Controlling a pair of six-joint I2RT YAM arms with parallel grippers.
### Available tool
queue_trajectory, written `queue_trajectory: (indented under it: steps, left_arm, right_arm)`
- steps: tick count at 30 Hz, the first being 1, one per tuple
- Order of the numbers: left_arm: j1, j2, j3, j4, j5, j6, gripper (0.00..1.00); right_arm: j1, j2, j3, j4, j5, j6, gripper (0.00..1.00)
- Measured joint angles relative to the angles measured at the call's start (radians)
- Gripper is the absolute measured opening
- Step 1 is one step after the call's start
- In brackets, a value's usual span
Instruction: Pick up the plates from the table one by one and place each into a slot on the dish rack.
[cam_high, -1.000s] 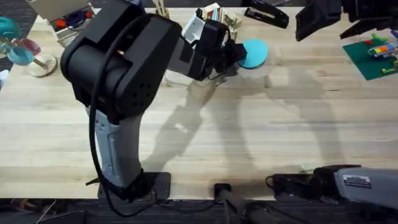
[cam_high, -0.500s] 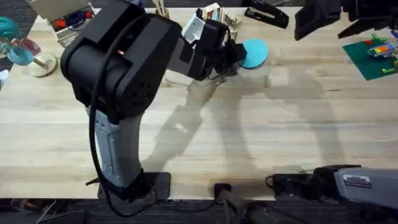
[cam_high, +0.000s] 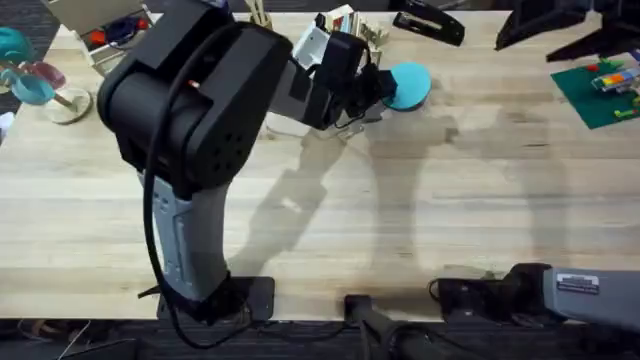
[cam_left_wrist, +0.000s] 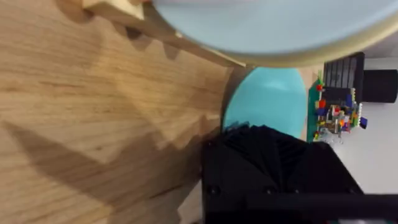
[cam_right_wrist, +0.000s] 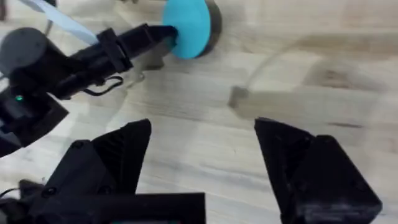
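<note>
**Thin-edge grip near the far edge**

Pale wood-grain table carries the flat round turquoise plate close to its far edge, just beside the small light wooden dish rack. The left gripper has its black fingers at the plate's rim — whether they pinch it I cannot tell. The right gripper hovers with fingers spread, holding nothing. A shallow bite could let the plate slip or knock the rack on lifting.

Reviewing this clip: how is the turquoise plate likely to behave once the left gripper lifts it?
The turquoise plate looks thin, rigid and flat, so probably light and unbending. Its smooth face may slip between the left gripper's fingers. Being round, it could roll if dropped on edge.
</note>
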Motion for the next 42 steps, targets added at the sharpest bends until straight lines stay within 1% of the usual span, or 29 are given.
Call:
queue_trajectory:
  steps: [5,13,23,29,42]
  left_arm:
    - [0.0,0.0,0.0,0.0,0.0,0.0,0.038]
    - [0.0,0.0,0.0,0.0,0.0,0.0,0.038]
    - [0.0,0.0,0.0,0.0,0.0,0.0,0.038]
    - [0.0,0.0,0.0,0.0,0.0,0.0,0.039]
    - [0.0,0.0,0.0,-0.001,0.0,0.0,0.038]
  right_arm:
    - [-0.02,0.092,0.0,0.036,-0.116,-0.05,0.996]
    - [-0.021,0.284,-0.001,0.103,-0.246,-0.123,0.995]
    - [-0.021,0.435,-0.001,0.256,-0.373,-0.163,0.995]
    - [-0.012,0.497,-0.001,0.331,-0.402,-0.166,0.995]
    - [0.061,0.608,-0.002,0.454,-0.413,-0.135,0.995]
